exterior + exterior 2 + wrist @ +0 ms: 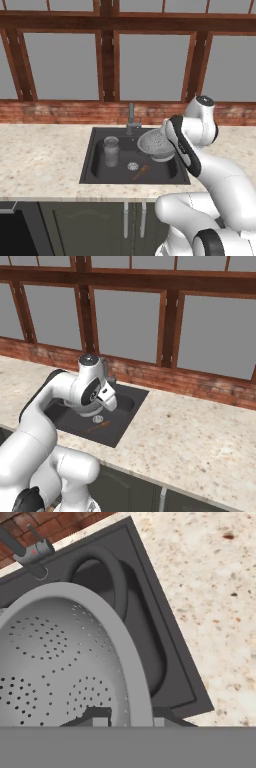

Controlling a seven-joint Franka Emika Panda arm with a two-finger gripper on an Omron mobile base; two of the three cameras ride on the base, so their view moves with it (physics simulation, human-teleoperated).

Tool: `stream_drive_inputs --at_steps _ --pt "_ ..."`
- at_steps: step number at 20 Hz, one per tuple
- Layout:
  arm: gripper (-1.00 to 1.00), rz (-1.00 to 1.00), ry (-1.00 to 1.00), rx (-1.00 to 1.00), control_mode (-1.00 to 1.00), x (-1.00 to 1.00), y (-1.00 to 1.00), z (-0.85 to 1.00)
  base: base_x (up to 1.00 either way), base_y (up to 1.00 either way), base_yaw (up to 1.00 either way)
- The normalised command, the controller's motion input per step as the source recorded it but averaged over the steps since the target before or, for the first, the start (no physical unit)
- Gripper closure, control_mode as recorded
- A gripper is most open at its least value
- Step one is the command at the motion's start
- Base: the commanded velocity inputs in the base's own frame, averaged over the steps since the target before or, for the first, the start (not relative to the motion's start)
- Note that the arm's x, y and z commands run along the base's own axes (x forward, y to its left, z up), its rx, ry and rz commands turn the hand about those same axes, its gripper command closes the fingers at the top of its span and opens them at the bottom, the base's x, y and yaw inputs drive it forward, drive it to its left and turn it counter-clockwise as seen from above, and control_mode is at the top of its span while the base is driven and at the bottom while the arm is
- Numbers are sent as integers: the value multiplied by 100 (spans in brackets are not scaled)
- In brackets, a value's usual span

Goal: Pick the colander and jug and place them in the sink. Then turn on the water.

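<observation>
The colander hangs tilted over the right half of the sink, its rim pinched in the closed end effector. At nine o'clock from it the jug stands upright inside the basin. The faucet rises at eleven o'clock, on the sink's back edge.

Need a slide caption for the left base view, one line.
Tool shut on the rim of the perforated silvery metal colander, tilted over the dark rectangular sink, where the grey cylindrical jug already stands.
</observation>
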Motion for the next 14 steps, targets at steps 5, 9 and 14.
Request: stream_drive_inputs --at_steps 5,9,14 --pt "100 3 -1 -1 -100 7 -16 -26 0 0 0" --pt "100 8 -4 4 -100 7 -10 -39 0 0 0" --pt "100 8 -9 4 -100 18 0 -24 0 0 0"
